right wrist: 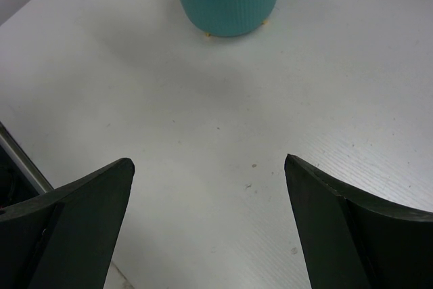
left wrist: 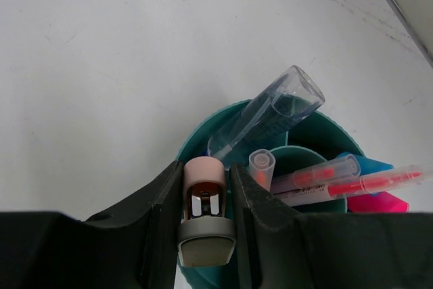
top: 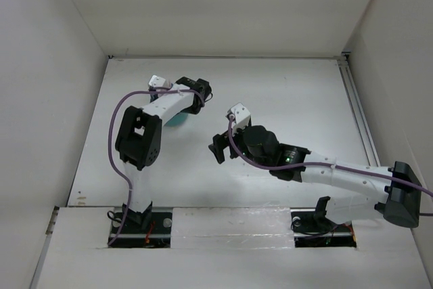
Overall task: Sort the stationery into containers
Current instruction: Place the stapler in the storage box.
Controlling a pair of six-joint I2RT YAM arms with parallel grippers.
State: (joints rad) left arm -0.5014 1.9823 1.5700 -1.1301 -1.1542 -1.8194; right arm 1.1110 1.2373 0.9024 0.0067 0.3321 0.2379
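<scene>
The teal organiser cup (left wrist: 195, 141) stands at the back left of the table (top: 177, 121) and shows at the top of the right wrist view (right wrist: 226, 11). It holds a clear-barrelled pen (left wrist: 270, 109), three pink-red markers (left wrist: 318, 177) and a blue-capped one (left wrist: 371, 165). My left gripper (left wrist: 205, 167) is shut on a small piece with a pink cap and a grey base (left wrist: 205, 218), held at the cup's near rim; it is above the cup in the top view (top: 196, 96). My right gripper (right wrist: 208, 164) is open and empty over bare table, apart from the cup (top: 220, 147).
Two tiny tan bits (right wrist: 210, 34) lie at the foot of the cup. White walls enclose the table on three sides. A metal rail (top: 358, 120) runs along the right edge.
</scene>
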